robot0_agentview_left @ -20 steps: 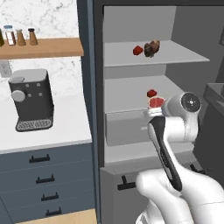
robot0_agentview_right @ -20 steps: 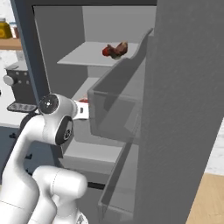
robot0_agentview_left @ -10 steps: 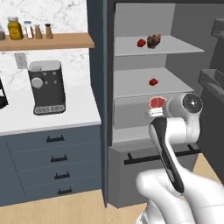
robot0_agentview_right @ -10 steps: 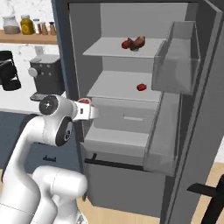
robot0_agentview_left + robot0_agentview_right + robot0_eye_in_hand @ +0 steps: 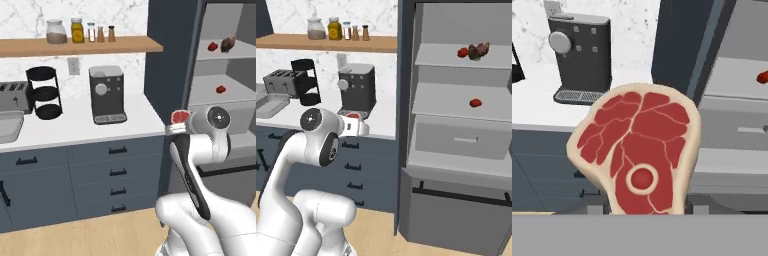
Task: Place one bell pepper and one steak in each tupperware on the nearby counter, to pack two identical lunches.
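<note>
My gripper point(image 5: 178, 124) is shut on a steak point(image 5: 180, 116), a flat red cut with a pale tan rim, held upright in front of the counter's point(image 5: 75, 127) right end. In the hand view the fingertips show on either side of the steak's lower end. A light-grey tupperware point(image 5: 7, 126) lies on the counter at the far left, cut off by the frame edge; in the right base view the tupperware point(image 5: 269, 103) sits before the toaster. One bell pepper point(image 5: 212, 46) rests beside a brown lump point(image 5: 228, 44) on the upper fridge shelf. Another bell pepper point(image 5: 220, 89) lies one shelf lower.
A dark coffee machine point(image 5: 106, 94) and a black tiered rack point(image 5: 45, 92) stand on the counter. A toaster point(image 5: 12, 95) is at the back left. Jars line a wooden shelf point(image 5: 80, 45) above. The open fridge point(image 5: 456, 125) stands to the right.
The whole picture has shifted: the base has swung left, away from the fridge and toward the counter. The steak stays in my shut gripper.
</note>
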Controlling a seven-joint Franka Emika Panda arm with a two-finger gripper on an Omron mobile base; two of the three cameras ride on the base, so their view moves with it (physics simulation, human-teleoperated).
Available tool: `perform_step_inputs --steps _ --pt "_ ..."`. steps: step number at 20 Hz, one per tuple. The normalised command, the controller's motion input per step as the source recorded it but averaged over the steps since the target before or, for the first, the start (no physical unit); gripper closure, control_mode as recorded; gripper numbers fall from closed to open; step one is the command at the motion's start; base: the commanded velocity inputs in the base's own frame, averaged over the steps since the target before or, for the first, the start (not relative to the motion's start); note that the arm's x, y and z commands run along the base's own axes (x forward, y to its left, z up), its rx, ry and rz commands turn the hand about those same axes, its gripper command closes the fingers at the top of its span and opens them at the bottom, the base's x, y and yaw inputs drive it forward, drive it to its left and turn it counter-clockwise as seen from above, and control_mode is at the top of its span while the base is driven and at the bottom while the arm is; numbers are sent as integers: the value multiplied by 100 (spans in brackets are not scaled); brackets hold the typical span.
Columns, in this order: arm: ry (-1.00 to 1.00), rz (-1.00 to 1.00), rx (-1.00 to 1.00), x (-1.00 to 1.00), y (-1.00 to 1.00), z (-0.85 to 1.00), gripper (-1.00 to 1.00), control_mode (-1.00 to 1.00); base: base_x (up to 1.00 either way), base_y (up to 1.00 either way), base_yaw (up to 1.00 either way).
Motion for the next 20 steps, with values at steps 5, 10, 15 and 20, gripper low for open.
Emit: perform_step_inputs --steps 5,10,15,20 --pt "0 0 0 0 0 0 100 100 -3 100 2" --pt "0 0 0 0 0 0 100 100 3 100 7" --pt "0 0 0 0 0 0 100 100 22 100 7" --pt "0 0 0 0 0 0 100 100 49 100 8"
